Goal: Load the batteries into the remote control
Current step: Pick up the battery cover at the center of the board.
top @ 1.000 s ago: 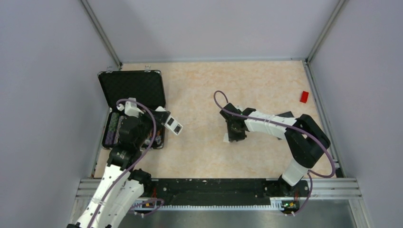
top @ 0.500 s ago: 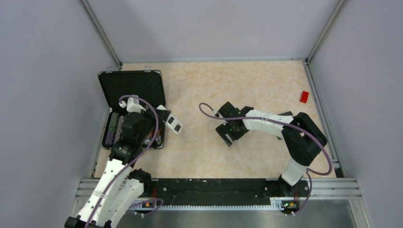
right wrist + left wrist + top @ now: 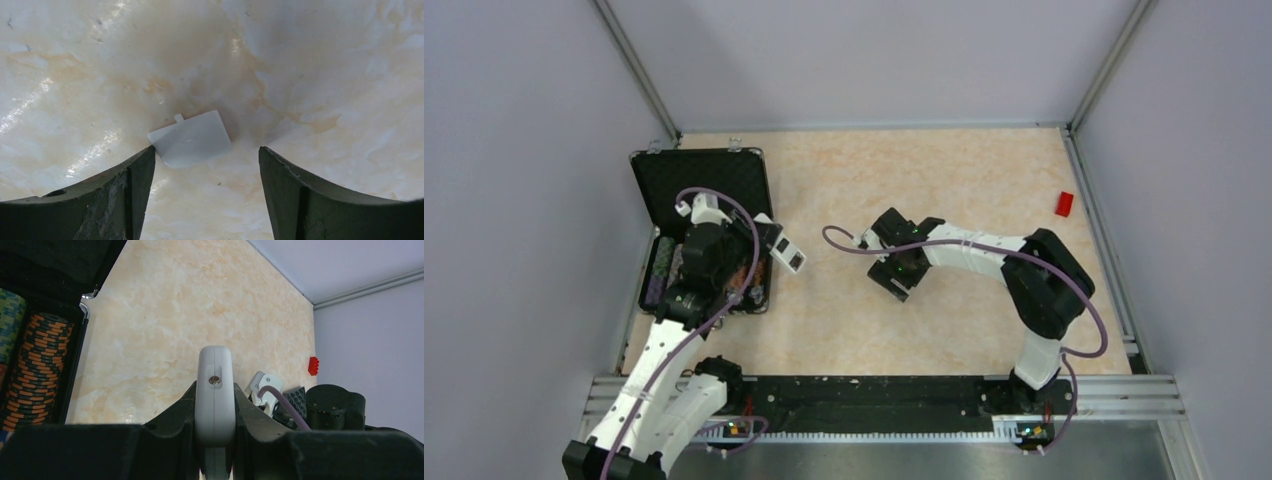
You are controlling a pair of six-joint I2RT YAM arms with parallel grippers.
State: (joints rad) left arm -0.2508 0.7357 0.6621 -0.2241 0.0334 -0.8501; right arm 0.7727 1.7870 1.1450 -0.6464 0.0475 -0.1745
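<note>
1. Since the right hand hangs spread wide over the small white cover, which lies flat on the tabletop nearer one finger, I'd centre first, then bring the tips right down, because it looks thin.
2. Off at its nine o'clock, the left hand clamps the remote control by the open case.
3. The remote's long axis runs ten to four o'clock, with the free end pointing toward four.

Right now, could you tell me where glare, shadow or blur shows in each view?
Right wrist: glare streaks the glossy beige marbled tabletop at left; the small white square cover piece is sharp. Left wrist: the left gripper, clamping the flat white remote control, looks dark and underexposed. Top external: even light, soft shadows.
</note>
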